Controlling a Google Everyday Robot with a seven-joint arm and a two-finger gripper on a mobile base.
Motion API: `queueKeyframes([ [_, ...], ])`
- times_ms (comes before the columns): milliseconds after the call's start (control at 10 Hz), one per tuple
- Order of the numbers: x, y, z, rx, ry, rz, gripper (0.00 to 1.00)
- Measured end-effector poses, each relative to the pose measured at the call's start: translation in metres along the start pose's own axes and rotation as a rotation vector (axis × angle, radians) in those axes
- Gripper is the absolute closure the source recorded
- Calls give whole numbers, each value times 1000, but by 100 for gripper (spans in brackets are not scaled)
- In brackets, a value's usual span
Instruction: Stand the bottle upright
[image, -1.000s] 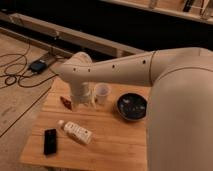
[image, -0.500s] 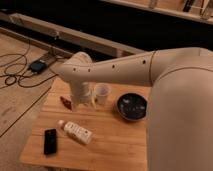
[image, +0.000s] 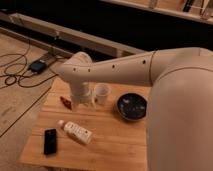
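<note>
Bottle (image: 77, 132) lying on its side on the table (image: 120, 147), just right of the black phone (image: 50, 141). Hand (image: 82, 103) spread, poised above the table's far side beside the white cup (image: 101, 93), apart from the bottle.

Looks like a robot test lab or workshop, going by the bare hard floor (image: 20, 112) strewn with loose black cables (image: 17, 75) and a small power box (image: 38, 65), long metal rails (image: 85, 39) behind, and a bulky white robot arm (image: 125, 70) over a wooden table (image: 117, 147), gripper (image: 84, 102) down beside a white cup (image: 102, 93).
</note>
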Motion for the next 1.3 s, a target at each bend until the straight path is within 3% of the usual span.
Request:
queueKeyframes([
  [400, 0, 1, 0, 1, 3, -4, 35],
  [500, 2, 2, 3, 21, 19, -32, 35],
  [600, 5, 9, 6, 42, 40, -76, 35],
  [800, 18, 35, 20, 140, 132, -255, 35],
  [1100, 27, 72, 40, 243, 240, -458, 35],
  [1300, 34, 92, 61, 293, 319, -562, 35],
])
